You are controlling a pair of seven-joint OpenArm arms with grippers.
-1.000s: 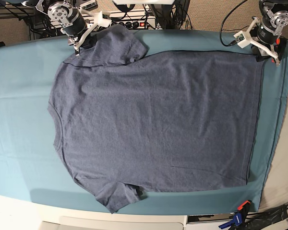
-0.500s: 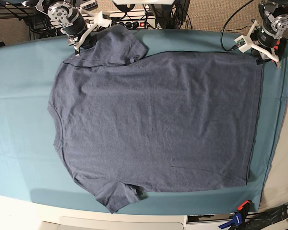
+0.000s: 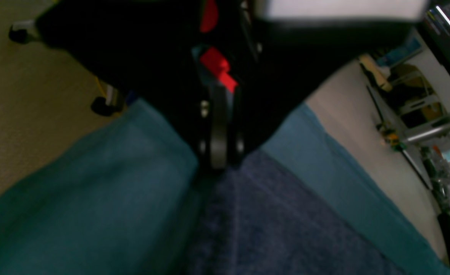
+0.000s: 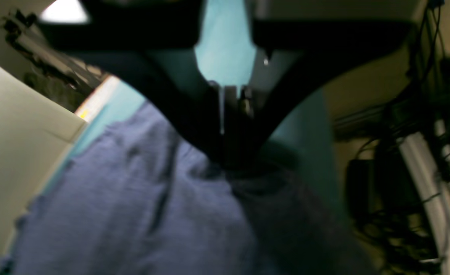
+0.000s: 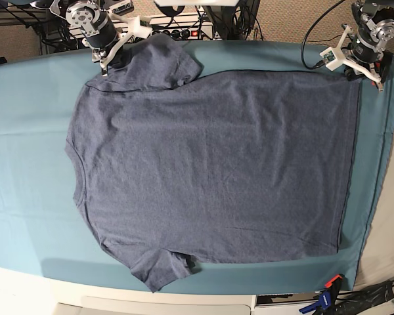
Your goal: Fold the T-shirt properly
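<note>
T-shirt (image 5: 210, 170) is seen spread flat on the teal-covered tabletop (image 5: 26, 164), lettering hidden. Its hem corner is pinched by the clenched left pincer (image 3: 219, 162), its shoulder by the clenched right pincer (image 4: 228, 164).

Base view: bright, even overhead light, sharp; my T-shirt (image 5: 210, 170) casts only thin shadow at hem on table cloth (image 5: 26, 197). Slight bending at frame corners.

My left wrist view: dim, soft focus; my left gripper (image 3: 219, 152) black silhouette up close, fabric below it blurred, pale glare strip at top edge.

My right wrist view: darker, heavy blur; my right gripper (image 4: 228, 160) unlit, cloth behind it glowing bright, white glare upper left.
</note>
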